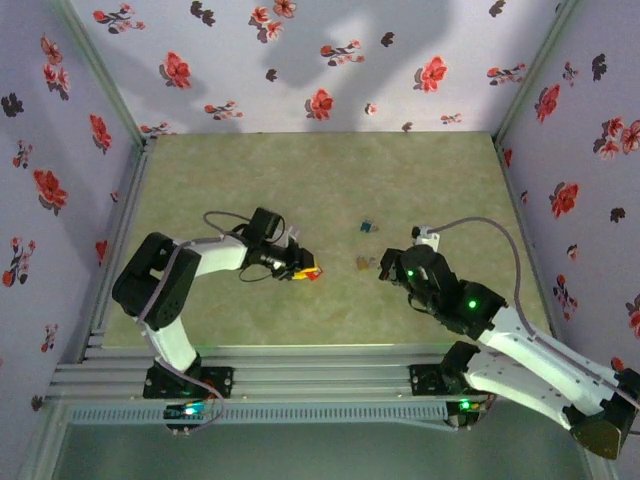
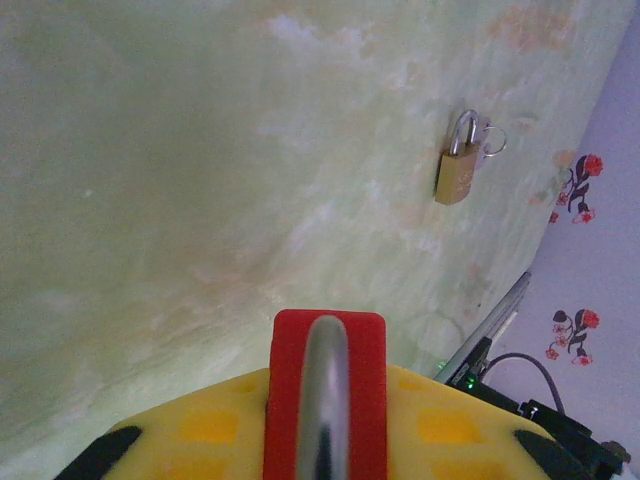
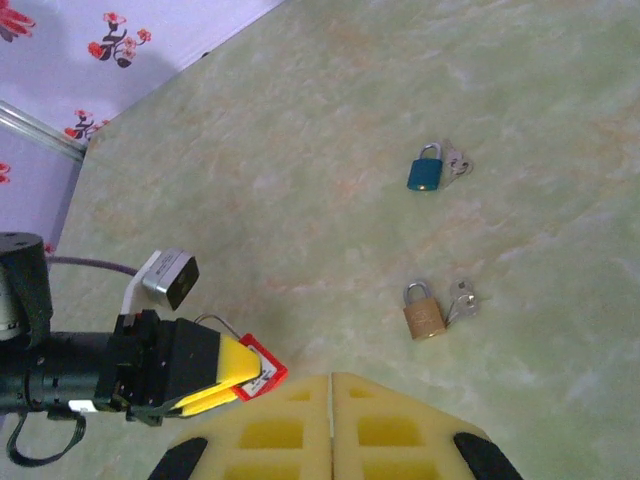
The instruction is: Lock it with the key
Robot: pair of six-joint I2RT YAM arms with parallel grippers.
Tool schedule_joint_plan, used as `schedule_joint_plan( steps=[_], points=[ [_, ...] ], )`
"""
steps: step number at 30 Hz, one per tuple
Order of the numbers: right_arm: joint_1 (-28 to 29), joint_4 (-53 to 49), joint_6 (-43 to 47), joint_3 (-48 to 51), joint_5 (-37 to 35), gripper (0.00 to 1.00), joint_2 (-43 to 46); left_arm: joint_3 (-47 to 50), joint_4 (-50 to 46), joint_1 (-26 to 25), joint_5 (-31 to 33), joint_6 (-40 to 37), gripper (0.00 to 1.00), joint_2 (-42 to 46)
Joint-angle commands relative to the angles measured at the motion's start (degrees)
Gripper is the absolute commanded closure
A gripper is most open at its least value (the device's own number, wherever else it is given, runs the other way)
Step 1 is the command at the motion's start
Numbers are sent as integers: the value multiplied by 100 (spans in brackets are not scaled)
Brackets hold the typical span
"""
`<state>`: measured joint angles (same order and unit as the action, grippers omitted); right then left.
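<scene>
Padlock body mostly in plain view at the tips of left hand's yellow pads.

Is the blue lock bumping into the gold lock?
Apart. The right wrist view shows the blue lock and the gold lock lying separately, with a plain stretch of bare table between them.

This is a robot lab's test booth: flower-papered panels wall in a green marbled tabletop edged in front with aluminium rails.
</scene>
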<state>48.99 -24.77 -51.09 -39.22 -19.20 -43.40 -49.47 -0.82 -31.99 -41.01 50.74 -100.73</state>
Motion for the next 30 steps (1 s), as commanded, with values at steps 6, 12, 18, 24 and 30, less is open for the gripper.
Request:
schedule_joint_plan(
  steps=[6,12,18,24,30],
  points=[
    [-48,260,122,-66,320,100,-105,-242,-268,37,-241,-282,100,-228],
    [-46,364,139,-57,416,100,-156,-326,-391,42,-258,-334,100,-350],
    [-45,439,134,-64,502,100,-260,-398,-533,33,-251,-389,88,-390],
    [-48,475,126,-55,569,100,-319,-444,-649,35,-215,-457,76,-429],
    [-40,459,118,-59,617,100,-318,-493,-753,34,-170,-511,70,-466]
  ],
)
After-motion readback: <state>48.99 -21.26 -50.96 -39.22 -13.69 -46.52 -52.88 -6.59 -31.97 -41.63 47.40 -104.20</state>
